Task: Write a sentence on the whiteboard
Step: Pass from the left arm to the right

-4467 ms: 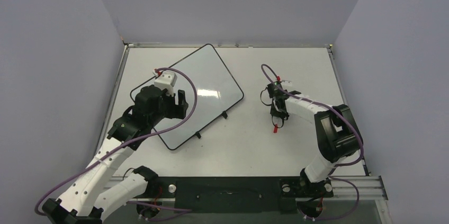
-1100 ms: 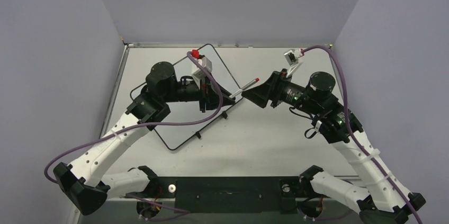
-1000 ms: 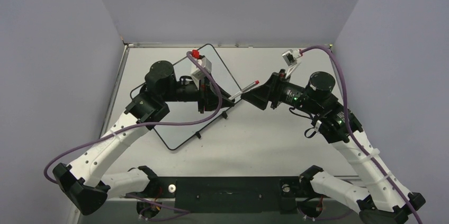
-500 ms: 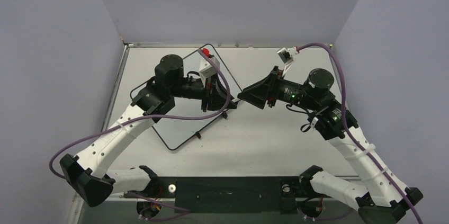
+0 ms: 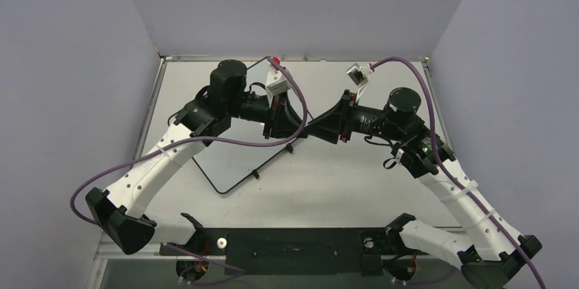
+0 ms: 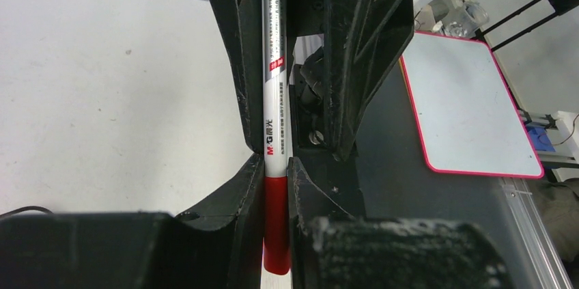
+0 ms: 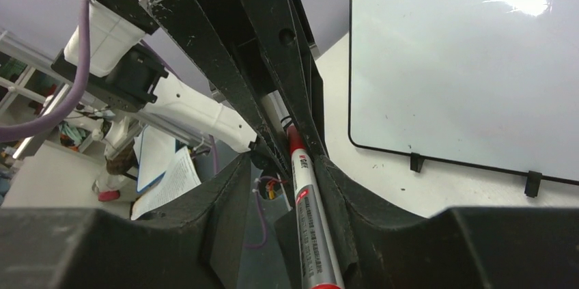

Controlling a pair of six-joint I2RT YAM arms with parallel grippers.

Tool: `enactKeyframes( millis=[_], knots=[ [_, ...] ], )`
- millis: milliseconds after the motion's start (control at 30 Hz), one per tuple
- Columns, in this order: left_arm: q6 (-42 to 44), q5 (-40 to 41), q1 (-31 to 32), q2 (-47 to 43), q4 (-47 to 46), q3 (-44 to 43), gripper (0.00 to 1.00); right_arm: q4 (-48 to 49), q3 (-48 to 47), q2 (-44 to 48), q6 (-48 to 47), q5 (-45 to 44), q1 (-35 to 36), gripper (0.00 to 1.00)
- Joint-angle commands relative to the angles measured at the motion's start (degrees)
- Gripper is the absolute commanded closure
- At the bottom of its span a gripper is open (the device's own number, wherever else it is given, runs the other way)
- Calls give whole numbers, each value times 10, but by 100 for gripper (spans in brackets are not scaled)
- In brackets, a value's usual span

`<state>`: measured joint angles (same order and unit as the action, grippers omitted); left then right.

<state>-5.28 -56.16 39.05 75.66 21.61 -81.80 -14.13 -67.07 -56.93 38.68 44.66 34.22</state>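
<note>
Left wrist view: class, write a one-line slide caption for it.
Left claw clamps the red end of the marker; the right claw stands open around its barrel.

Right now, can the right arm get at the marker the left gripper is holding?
Probably yes. The left gripper clamps only the red cap of the marker, leaving the barrel free. The right gripper straddles that barrel, with a gap showing on one side. Nothing sits between them.

We saw the arms apart, the marker (image 6: 275, 98) bridging the gap. Now the right gripper (image 5: 322, 127) has slid over its barrel, jaws narrowing, and the left gripper (image 5: 292, 124) has swung rightward; they meet tip to tip.
</note>
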Motion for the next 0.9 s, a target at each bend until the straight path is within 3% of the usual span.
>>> enactKeyframes(
  millis=[0, 300, 400, 600, 667, 700, 767, 867],
  knots=[
    [58, -18, 1, 5, 77, -44, 100, -10, 1, 10, -32, 20, 3, 64],
    [92, -20, 1, 12, 121, -66, 100, -10, -7, -8, -34, 30, 3, 83],
    [95, -19, 1, 15, 126, -67, 100, -6, -7, -10, -31, 33, 3, 99],
    [97, -5, 0, 19, 133, -72, 100, 28, 15, -4, -17, 43, 5, 100],
    [89, 12, -2, 16, 130, -70, 87, 29, 19, -2, -16, 31, 4, 100],
    [88, 14, -5, 15, 130, -69, 74, 29, 22, -1, -16, 23, 4, 100],
    [84, 19, -12, 7, 129, -60, 61, 29, 23, 3, -11, 11, 2, 100],
    [82, 22, -19, -12, 126, -37, 51, 29, 21, 8, -7, -2, -1, 100]
  ],
)
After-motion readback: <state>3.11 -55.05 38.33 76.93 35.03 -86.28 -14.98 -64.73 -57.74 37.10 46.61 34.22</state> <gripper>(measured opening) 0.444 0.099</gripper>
